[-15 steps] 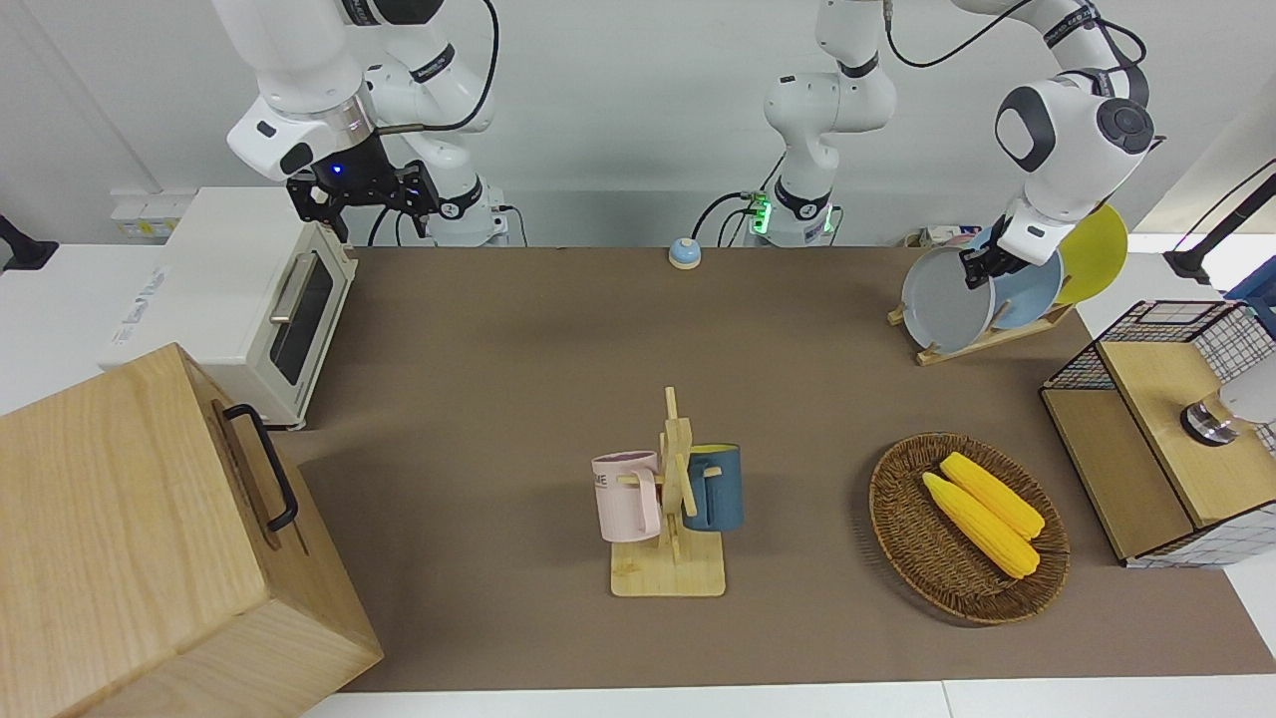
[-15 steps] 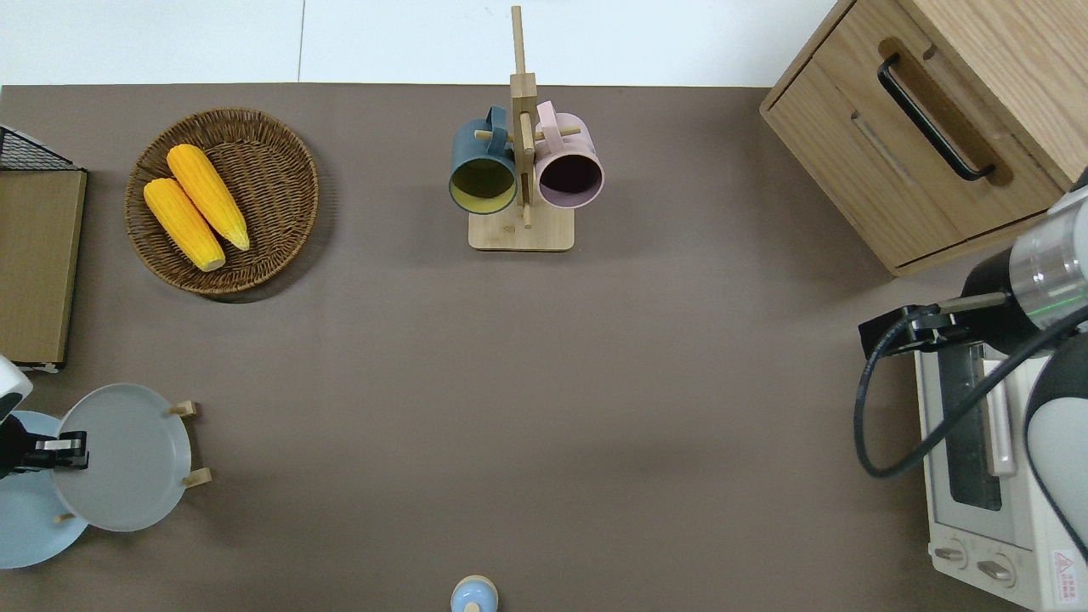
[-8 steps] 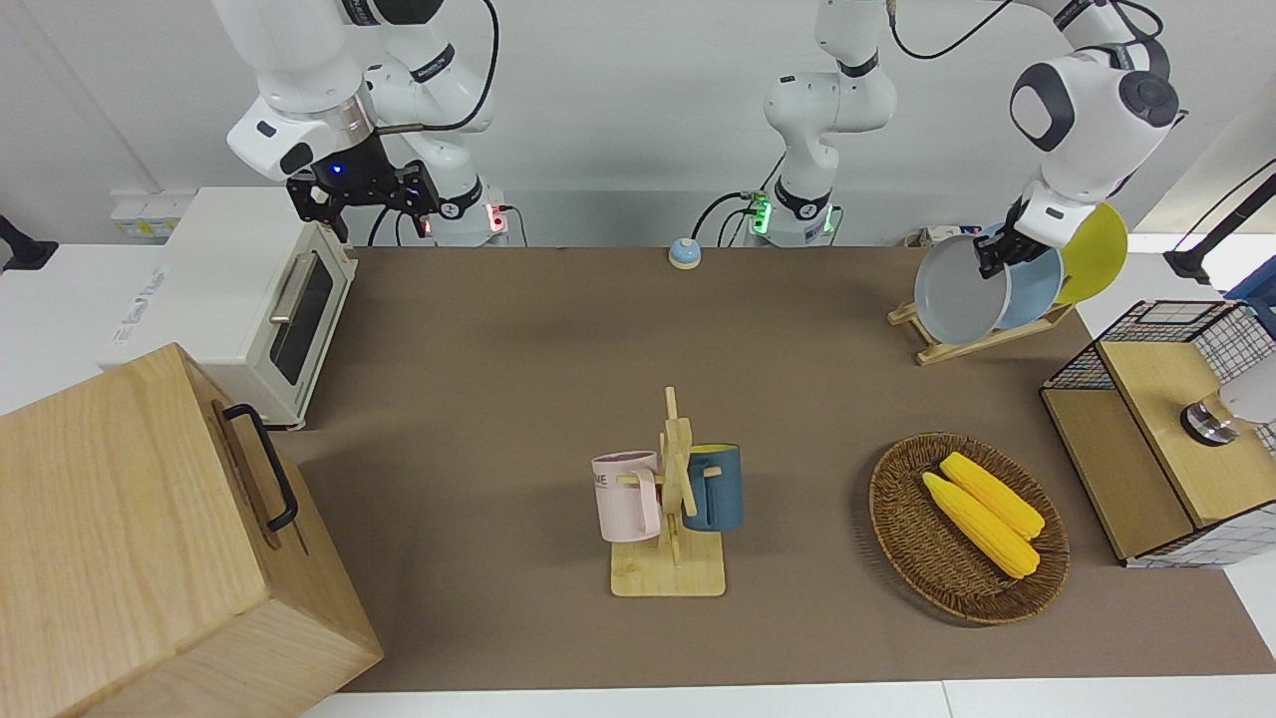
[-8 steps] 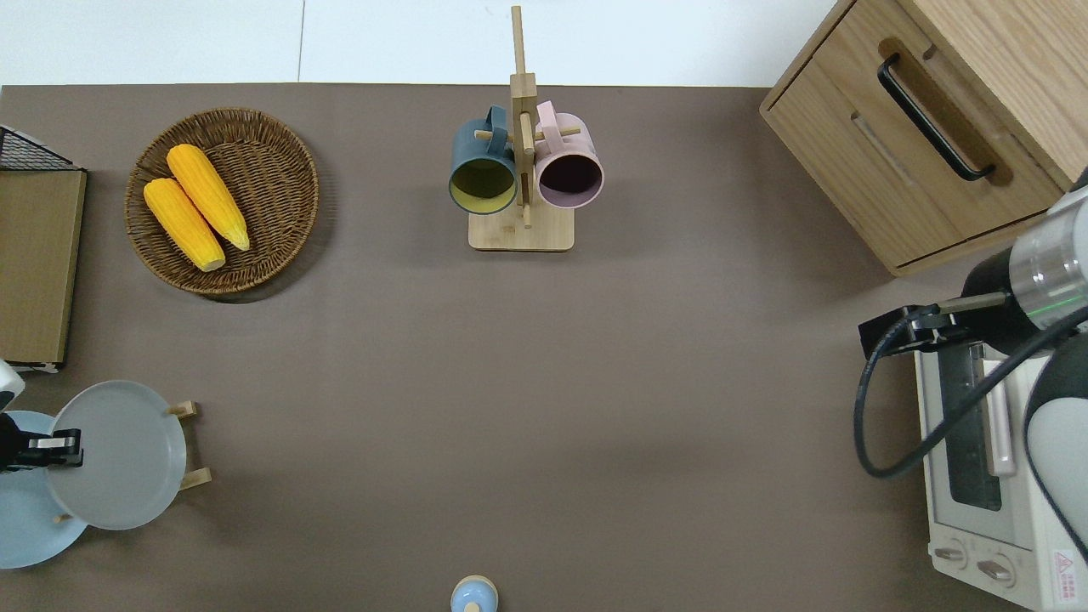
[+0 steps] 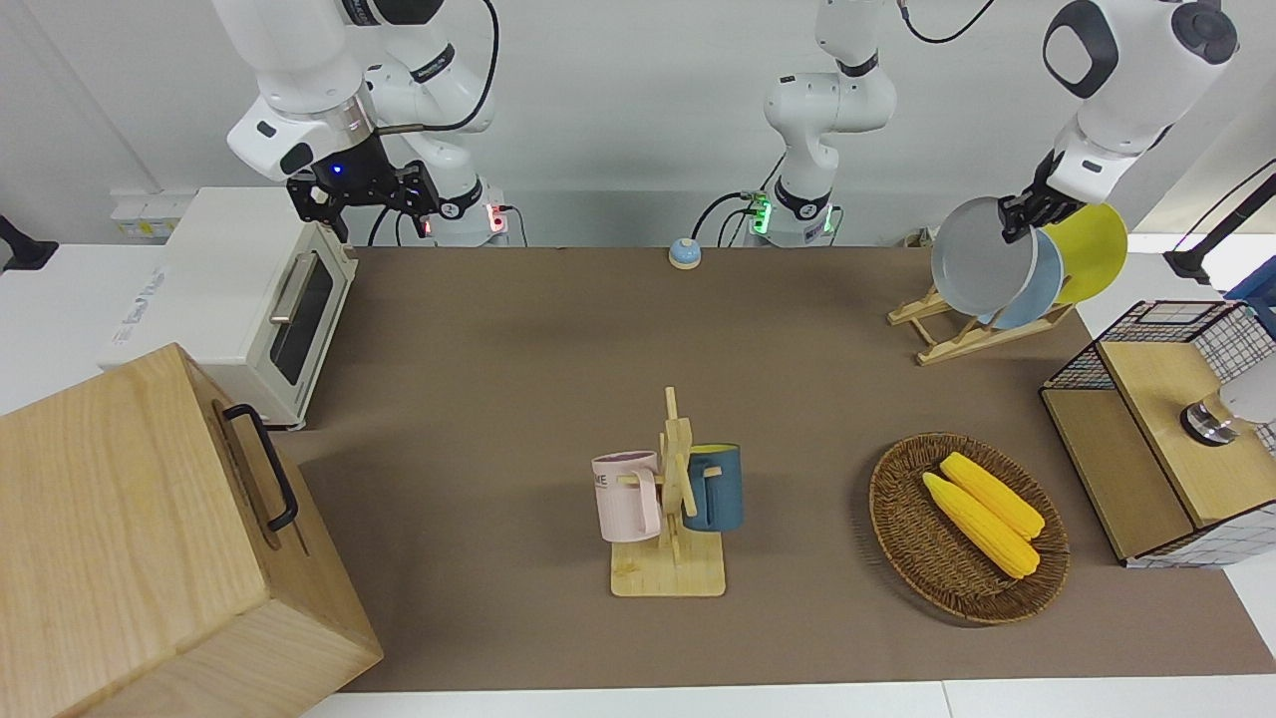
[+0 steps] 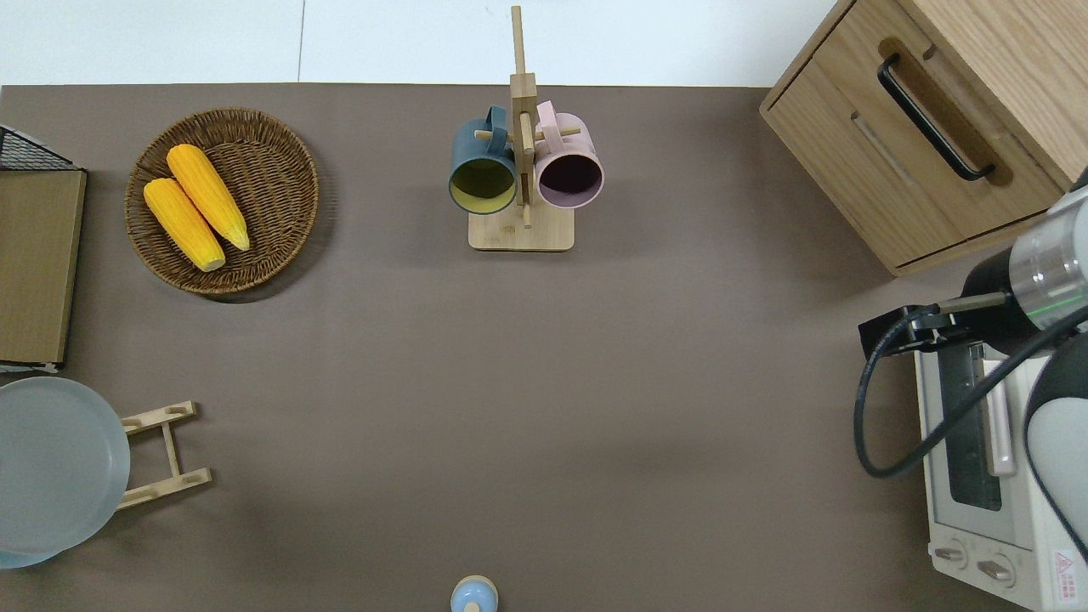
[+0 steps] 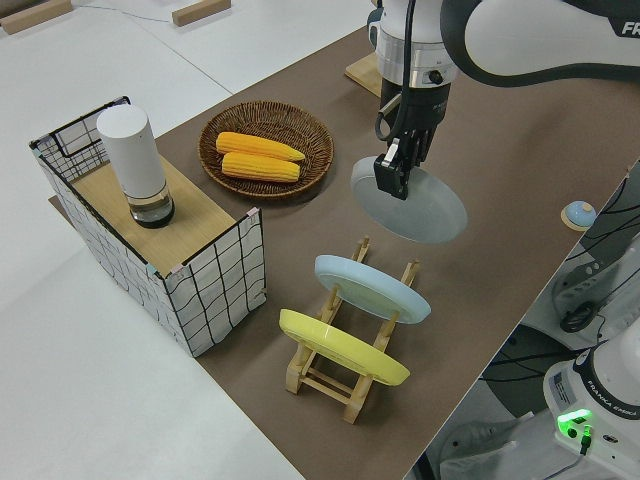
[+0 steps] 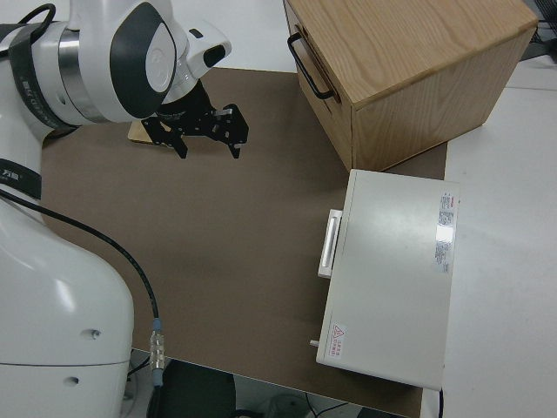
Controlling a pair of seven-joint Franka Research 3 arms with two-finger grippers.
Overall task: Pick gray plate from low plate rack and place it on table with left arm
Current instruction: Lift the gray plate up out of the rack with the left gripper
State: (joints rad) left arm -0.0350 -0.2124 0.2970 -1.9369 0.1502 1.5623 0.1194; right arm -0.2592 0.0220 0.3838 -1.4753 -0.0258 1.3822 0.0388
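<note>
Gray plate (image 5: 974, 255) hides light-blue plate (image 5: 1037, 289) in overhead view.

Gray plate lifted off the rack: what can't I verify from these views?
- Left gripper: cut off by the overhead view's edge, so what it hangs over there is unconfirmed.
- Gray plate: partly out of frame overhead; its underside shows in the left side view.
- Low plate rack: in the front view the gray plate covers its upper slots.
- Light-blue plate: overhead only a sliver shows beneath the gray plate.
</note>
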